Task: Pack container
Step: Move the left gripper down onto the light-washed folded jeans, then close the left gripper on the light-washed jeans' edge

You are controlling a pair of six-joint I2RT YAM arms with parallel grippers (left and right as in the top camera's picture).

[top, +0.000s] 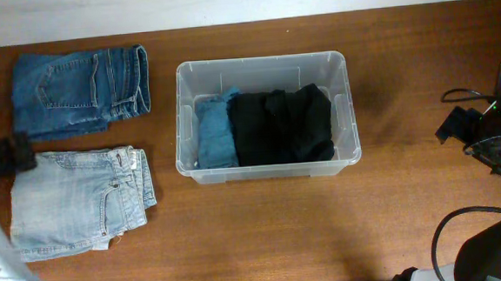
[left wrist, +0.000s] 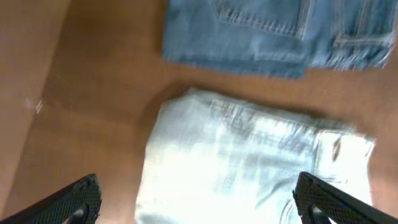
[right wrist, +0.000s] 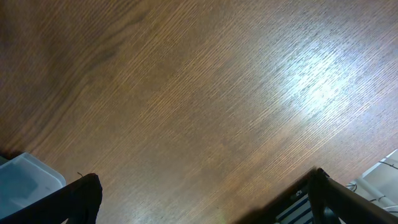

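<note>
The packing is partly done. The clear container sits in the top middle of the overhead view, on the brown table. Inside it lie a folded blue cloth on the left and a black cloth filling the rest. Two things are not packed yet: the dark jeans in the upper left and the light jeans in the lower left. The left gripper is wide open and holds nothing. It hangs right over the light jeans, so I think those go in next. The container is well apart from it, off to the right. The right gripper is wide open and empty too, over bare wood at the right edge, with only a corner of the container in the lower left of its view.
</note>
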